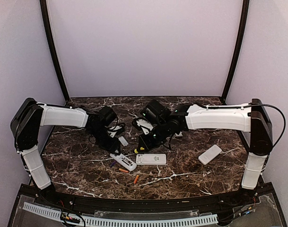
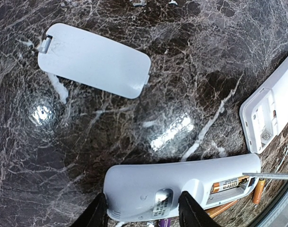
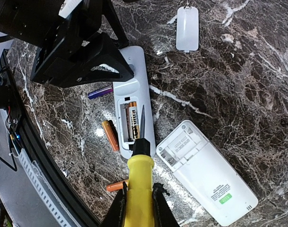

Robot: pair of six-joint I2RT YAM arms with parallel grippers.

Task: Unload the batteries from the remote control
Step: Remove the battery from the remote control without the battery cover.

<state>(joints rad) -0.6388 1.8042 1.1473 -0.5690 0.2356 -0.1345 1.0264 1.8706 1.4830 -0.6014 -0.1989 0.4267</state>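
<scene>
On the bench (image 3: 238, 85) lay three remotes, and the left pincer (image 2: 143, 211) clamped one remote (image 3: 134, 71). One battery (image 3: 129, 120) sat in its bay, with three loose batteries (image 3: 110, 135) towards six o'clock. The right pincer (image 3: 138, 208) gripped one yellow screwdriver (image 3: 140, 175), its tip beside that battery.

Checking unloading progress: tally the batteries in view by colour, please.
Orange battery in the remote: 1
Orange batteries loose on the table: 2
Purple battery loose on the table: 1
Total: 4
</scene>
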